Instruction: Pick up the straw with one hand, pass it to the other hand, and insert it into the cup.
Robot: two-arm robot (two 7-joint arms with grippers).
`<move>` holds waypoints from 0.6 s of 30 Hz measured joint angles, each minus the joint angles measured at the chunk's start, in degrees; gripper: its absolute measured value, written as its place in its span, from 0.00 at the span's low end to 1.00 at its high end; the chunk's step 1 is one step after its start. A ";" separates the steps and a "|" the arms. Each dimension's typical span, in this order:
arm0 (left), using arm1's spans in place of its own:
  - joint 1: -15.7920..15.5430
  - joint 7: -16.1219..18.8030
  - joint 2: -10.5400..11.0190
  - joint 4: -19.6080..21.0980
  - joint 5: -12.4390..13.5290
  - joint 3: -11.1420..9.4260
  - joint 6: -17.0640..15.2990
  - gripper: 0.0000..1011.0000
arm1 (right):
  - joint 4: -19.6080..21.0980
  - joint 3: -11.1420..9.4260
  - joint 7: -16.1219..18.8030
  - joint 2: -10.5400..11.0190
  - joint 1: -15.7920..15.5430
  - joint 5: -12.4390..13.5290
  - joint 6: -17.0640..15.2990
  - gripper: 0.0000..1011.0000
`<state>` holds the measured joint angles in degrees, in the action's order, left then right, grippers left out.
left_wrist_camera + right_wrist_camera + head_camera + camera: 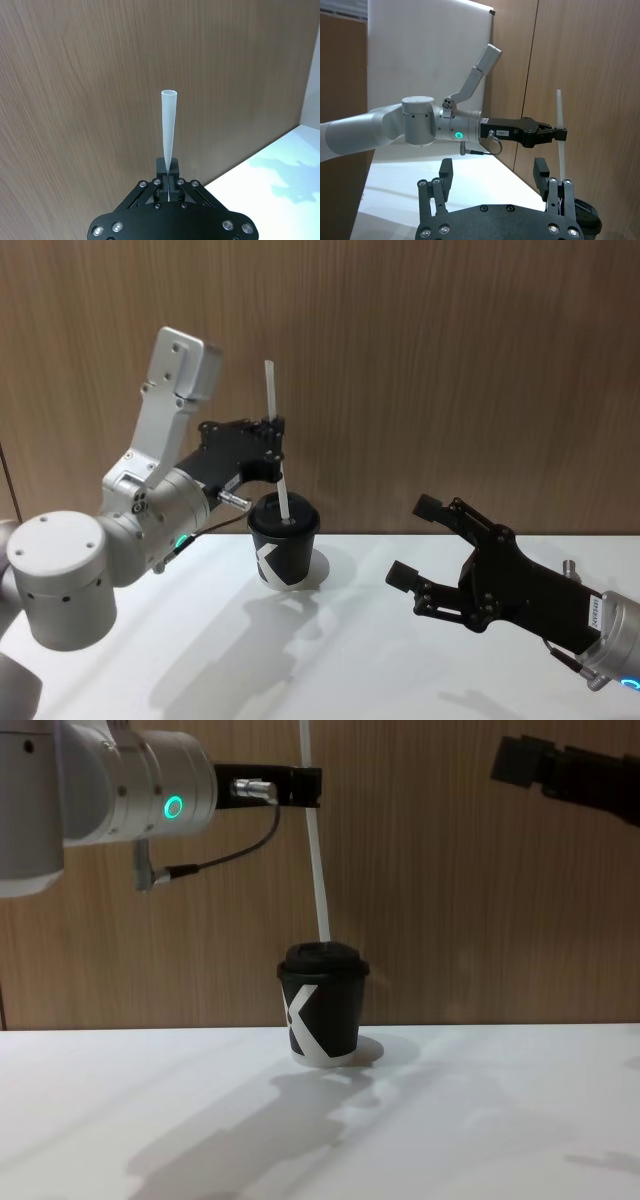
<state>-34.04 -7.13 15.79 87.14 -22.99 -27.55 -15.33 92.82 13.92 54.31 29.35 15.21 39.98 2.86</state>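
**Straw held upright over lidded cup**

Head view: the left gripper (276, 440), on its silver wrist, pinches the straw (275, 435) around mid-length directly above the cup (284, 541), the straw's lower end at the cup's black lid. The right gripper (424, 544) hangs well to the right of the cup over the white table (400, 670), its fingers spread wide and holding nothing

Left wrist view: the left gripper's fingers (161, 179) are closed narrowly on the straw (168, 132), which rises before the wooden wall (75, 100)

Right wrist view: the right gripper's fingers (541, 173) stand wide apart, with the left gripper (562, 134) beyond, clamped on the straw (560, 135) above the cup (583, 214)

Chest view: the straw (317, 870) slants slightly down to the lid of the cup (322, 1005), gripped above it by the left gripper (310, 786); the right gripper (520, 762) sits high and right of the cup
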 joint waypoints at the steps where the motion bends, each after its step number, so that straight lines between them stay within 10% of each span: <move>1: -0.13 0.00 -0.07 -0.15 0.18 -0.08 0.07 0.01 | 0.00 0.00 0.00 0.00 0.00 0.00 0.00 0.99; 18: -2.29 -0.42 -1.88 -3.62 2.58 -1.18 0.99 0.01 | 0.00 0.00 0.00 0.00 0.00 0.00 0.00 0.99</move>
<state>-36.33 -7.55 13.91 83.52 -20.42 -28.73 -14.34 92.82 13.91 54.30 29.35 15.21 39.98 2.87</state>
